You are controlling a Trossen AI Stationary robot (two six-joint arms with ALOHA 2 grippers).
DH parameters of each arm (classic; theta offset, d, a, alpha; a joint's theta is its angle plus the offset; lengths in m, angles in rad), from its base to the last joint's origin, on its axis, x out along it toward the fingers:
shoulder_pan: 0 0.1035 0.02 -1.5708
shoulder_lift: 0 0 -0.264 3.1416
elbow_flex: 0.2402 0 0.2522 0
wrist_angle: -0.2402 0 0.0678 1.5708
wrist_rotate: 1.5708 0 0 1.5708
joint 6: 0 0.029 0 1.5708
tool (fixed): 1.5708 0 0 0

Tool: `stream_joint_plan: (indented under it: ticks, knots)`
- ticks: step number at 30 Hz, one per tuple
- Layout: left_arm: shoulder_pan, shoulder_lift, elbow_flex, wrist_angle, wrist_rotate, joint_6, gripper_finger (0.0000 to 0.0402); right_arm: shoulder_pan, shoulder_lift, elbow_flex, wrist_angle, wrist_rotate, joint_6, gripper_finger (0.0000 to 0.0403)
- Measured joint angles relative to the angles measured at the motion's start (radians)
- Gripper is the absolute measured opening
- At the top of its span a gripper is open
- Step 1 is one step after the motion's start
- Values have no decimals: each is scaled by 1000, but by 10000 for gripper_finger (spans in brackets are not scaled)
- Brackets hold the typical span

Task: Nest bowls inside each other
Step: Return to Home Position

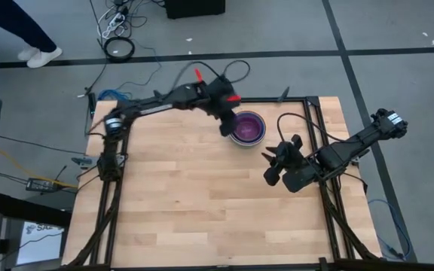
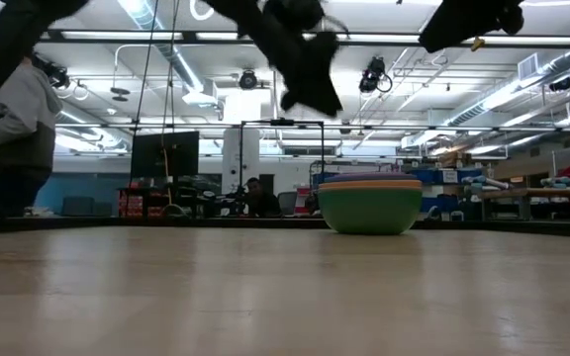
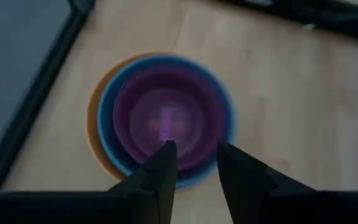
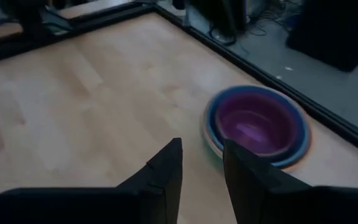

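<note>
The bowls (image 1: 247, 128) stand nested in one stack near the table's far edge, right of the middle. The purple bowl (image 3: 166, 121) is innermost, with blue and orange rims around it. In the low view the green bowl (image 2: 369, 210) is the outermost and rests on the wood. My left gripper (image 3: 194, 149) hangs open above the stack's left side (image 1: 227, 126), clear of it, with nothing between its fingers. My right gripper (image 4: 201, 146) is open too and hovers to the near right of the stack (image 1: 273, 154), holding nothing.
The table's black frame rail (image 1: 277, 99) runs just behind the stack, with cables on the floor beyond it. A person (image 2: 13, 119) stands past the table's far left. Bare wood (image 1: 187, 203) stretches across the middle and near side of the table.
</note>
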Motion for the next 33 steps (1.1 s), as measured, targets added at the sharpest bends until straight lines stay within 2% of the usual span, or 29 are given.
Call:
stream_joint_plan:
  ticks: [2,4,6,9,12,14,16,19,20,22,27,33]
  knots:
    - [-13,-74,0,-23,-1,19,124,0,0,0,-36,10,17,104]
    - [-32,-156,0,-45,-1,34,124,2,0,0,-32,-6,-44,104]
    - [-53,-247,0,-56,2,38,124,13,0,0,24,-38,-152,105]
    - [-95,-393,0,-61,-1,40,124,28,0,0,136,-46,-221,106]
    - [-152,-537,-12,-58,-3,41,124,37,0,-1,261,-42,-415,107]
    - [-207,-634,-46,-25,-18,41,124,27,0,-1,434,-63,-597,107]
    - [-272,-721,-92,18,-82,37,124,-21,-9,3,632,-196,-793,107]
    - [-356,-857,-187,41,-273,27,124,-121,-24,39,820,-533,-995,107]
    - [-380,-904,-227,48,-342,19,124,-155,-30,63,821,-620,-1019,107]
    - [-412,-992,-321,66,-439,10,124,-211,-49,127,759,-706,-1038,107]
    - [-459,-1206,-590,174,-453,-57,124,-297,-135,264,520,-715,-1061,107]
    - [-470,-1451,-842,291,-528,-69,124,-307,-327,255,422,-730,-1073,107]
